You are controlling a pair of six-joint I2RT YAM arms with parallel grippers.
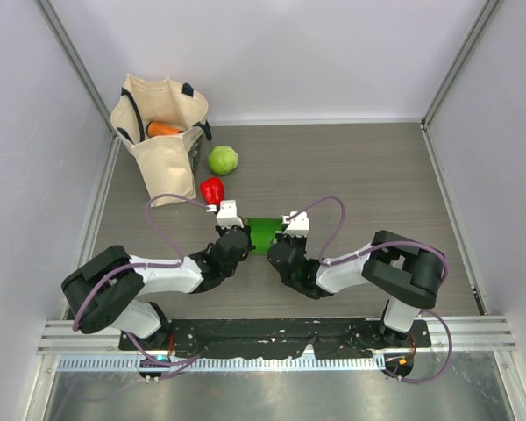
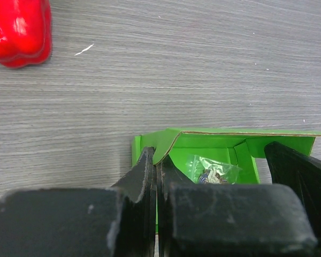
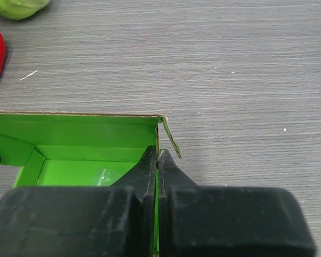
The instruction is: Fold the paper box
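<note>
- Pinching the paper box [image 2: 214, 144] by its left wall with the left tool [image 2: 155, 160].
- Clamping its right wall in the right tool [image 3: 158, 156].
- Resting on the counter [image 2: 203, 64] near a pepper [image 2: 18, 32].

From above, you get only a green strip of the box [image 1: 265, 233]; the left gripper [image 2: 156, 160] and right gripper [image 3: 158, 156] cover its ends. The packet [image 2: 211, 170] inside is too small to identify. The pepper [image 2: 18, 29] is cut off at the far left corner of the left wrist view.
</note>
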